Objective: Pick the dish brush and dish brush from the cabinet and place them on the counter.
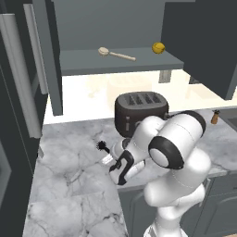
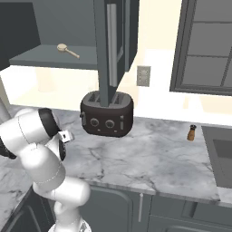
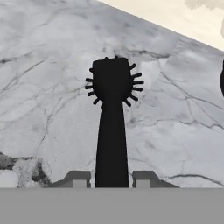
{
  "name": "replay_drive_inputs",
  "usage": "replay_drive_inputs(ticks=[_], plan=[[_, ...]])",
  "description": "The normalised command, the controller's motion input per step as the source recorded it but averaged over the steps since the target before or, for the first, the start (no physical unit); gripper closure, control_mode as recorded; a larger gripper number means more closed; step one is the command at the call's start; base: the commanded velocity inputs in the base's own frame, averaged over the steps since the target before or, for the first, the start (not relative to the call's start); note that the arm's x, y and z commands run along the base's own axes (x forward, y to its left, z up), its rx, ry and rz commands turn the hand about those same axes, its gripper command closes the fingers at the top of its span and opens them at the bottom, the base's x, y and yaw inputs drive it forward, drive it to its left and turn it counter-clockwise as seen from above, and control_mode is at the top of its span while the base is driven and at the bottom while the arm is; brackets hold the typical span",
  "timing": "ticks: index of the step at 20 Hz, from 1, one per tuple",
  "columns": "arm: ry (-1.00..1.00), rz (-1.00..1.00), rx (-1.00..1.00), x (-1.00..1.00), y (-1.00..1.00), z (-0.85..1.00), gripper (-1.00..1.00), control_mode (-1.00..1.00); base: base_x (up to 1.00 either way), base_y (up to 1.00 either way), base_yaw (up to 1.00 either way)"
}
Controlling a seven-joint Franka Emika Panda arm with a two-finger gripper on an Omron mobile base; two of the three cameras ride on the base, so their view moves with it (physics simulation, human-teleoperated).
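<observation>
The all-black spiky-headed dish brush (image 3: 112, 118) lies low over the white grey-veined marble surface (image 1: 69, 176), its handle running between the two dark fingers (image 3: 78, 179), which look slightly apart from it, probably for release, though contact is unclear. The cream-tan round-headed brush (image 1: 115, 54) waits on the blue-grey cabinet's grey shelf (image 1: 88, 62), near a small yellow ball (image 1: 158, 47).

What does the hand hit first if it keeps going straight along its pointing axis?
Likely the counter. The hand points along the black dish brush between its fingertips, at bare marble past the spiky head. Depth is unclear; the brush head would probably touch first.
</observation>
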Motion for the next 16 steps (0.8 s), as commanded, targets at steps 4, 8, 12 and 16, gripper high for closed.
replay_drive_inputs(ticks=[4,8,12,16], plan=[[0.0,0.0,0.0,0.0,0.0,0.0,-1.0,-1.0,0.0,0.0,0.0],[0.0,0.0,0.0,0.0,0.0,0.15,-1.0,-1.0,0.0,0.0,0.0],[-0.01,0.0,0.04,-0.07,-0.02,0.58,-1.0,-1.0,0.0,0.0,0.0],[-0.02,0.0,0.06,-0.18,-0.03,0.81,-1.0,-1.0,0.0,0.0,0.0]])
